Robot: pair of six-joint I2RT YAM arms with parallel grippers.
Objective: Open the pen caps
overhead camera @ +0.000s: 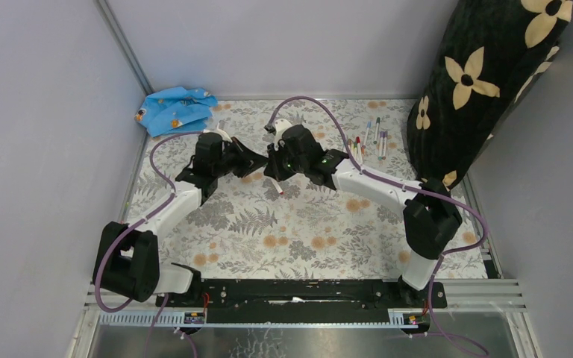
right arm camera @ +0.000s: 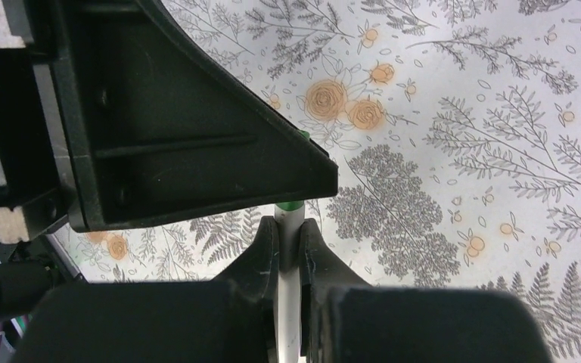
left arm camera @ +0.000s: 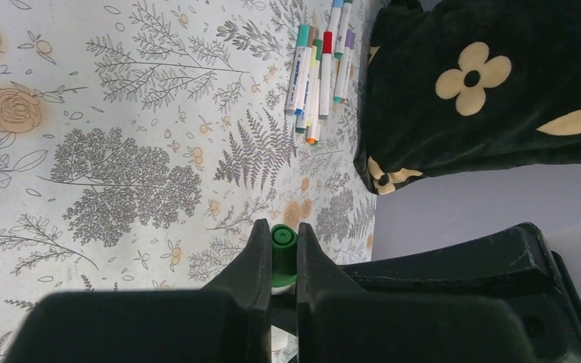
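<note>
Both grippers meet over the middle of the mat. My left gripper (left arm camera: 281,231) is shut on the green pen cap (left arm camera: 283,249), whose round end pokes out between the fingertips. My right gripper (right arm camera: 288,223) is shut on the white barrel of the same pen (right arm camera: 290,257). A sliver of the green cap (right arm camera: 290,204) shows just past the right gripper's tips, running under the left gripper's black body. From above, the left gripper (overhead camera: 257,160) and right gripper (overhead camera: 274,162) are nose to nose. Several more pens (overhead camera: 369,138) lie together at the back right, also in the left wrist view (left arm camera: 319,72).
A crumpled blue cloth (overhead camera: 175,108) lies in the back left corner. A black cushion with cream flowers (overhead camera: 485,82) stands along the right wall beside the pens. A white pen with a red end (overhead camera: 279,188) shows just below the grippers. Grey walls close in three sides.
</note>
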